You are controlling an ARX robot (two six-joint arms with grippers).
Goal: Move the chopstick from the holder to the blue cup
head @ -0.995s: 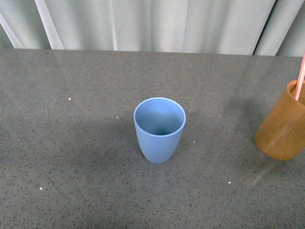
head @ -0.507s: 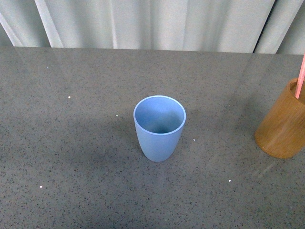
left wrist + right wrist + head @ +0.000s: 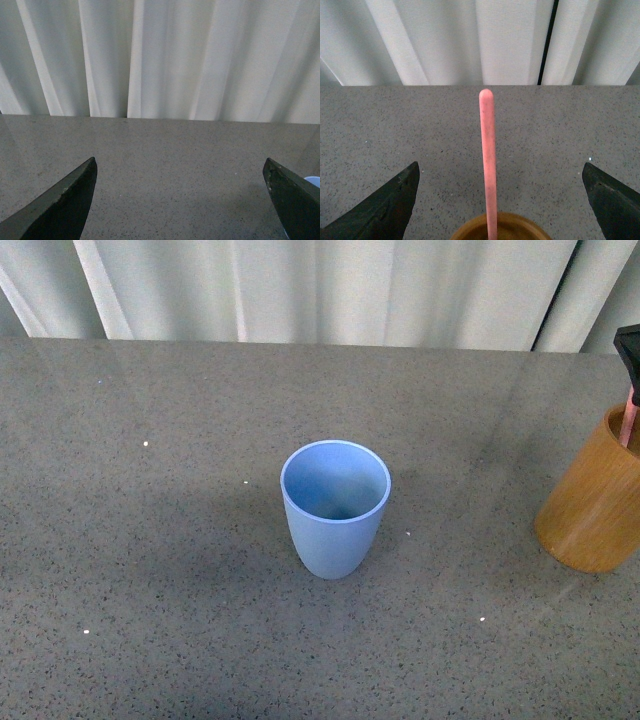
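Front: blue cup (image 3: 335, 505) upright on table (image 3: 150, 570), centre. Holder (image 3: 597, 510) at right edge, well apart from cup. Chopstick (image 3: 627, 428) stands in it, dark finger (image 3: 630, 345) just above.
L wrist: L gripper (image 3: 180, 167) spread wide, holding nothing; sliver of cup beside one finger.
R wrist: R gripper (image 3: 500, 167) spread wide, chopstick btwn fingers, touching neither, foot in holder.

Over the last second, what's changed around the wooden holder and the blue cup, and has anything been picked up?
The right gripper has entered the front view at its upper right, above the holder, its open jaws either side of the chopstick. Nothing is gripped yet. The chopstick stands in the holder as before, and the blue cup has not moved.
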